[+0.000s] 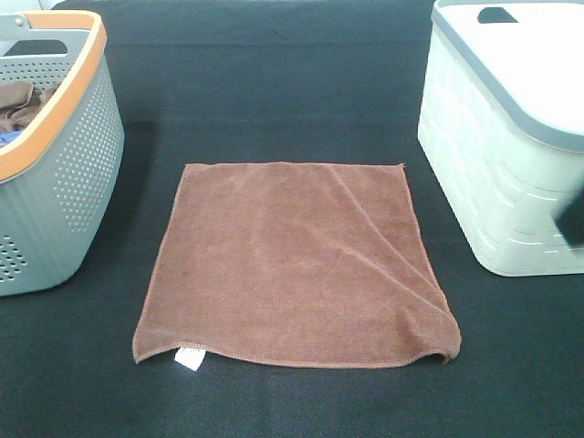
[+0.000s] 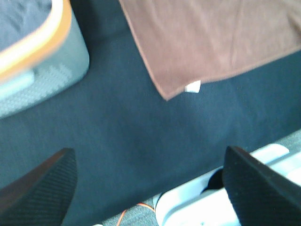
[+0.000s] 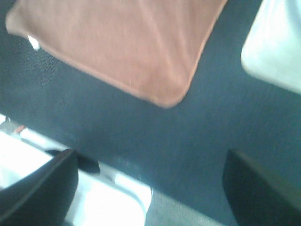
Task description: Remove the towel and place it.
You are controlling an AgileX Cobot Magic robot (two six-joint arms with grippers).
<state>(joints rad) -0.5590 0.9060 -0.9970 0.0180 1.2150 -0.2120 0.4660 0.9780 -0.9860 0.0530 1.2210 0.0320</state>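
Note:
The towel [image 1: 294, 262] is a square reddish-brown cloth lying flat on the black table, with a small white tag [image 1: 188, 358] at its near left corner. In the left wrist view, the left gripper [image 2: 148, 157] hangs open above the table's front edge, short of the towel's [image 2: 211, 40] tagged corner [image 2: 192, 86]. The right wrist view shows the right gripper [image 3: 150, 155] open too, short of the towel's [image 3: 127, 44] near right corner. Neither gripper holds or touches anything.
A grey perforated basket with an orange rim [image 1: 55, 109] stands at the back left with a bunched-up brown cloth [image 1: 23, 102] inside. A white basket with a grey rim [image 1: 502, 137] stands at the back right. A dark blurred shape [image 1: 573, 219] crosses the right edge.

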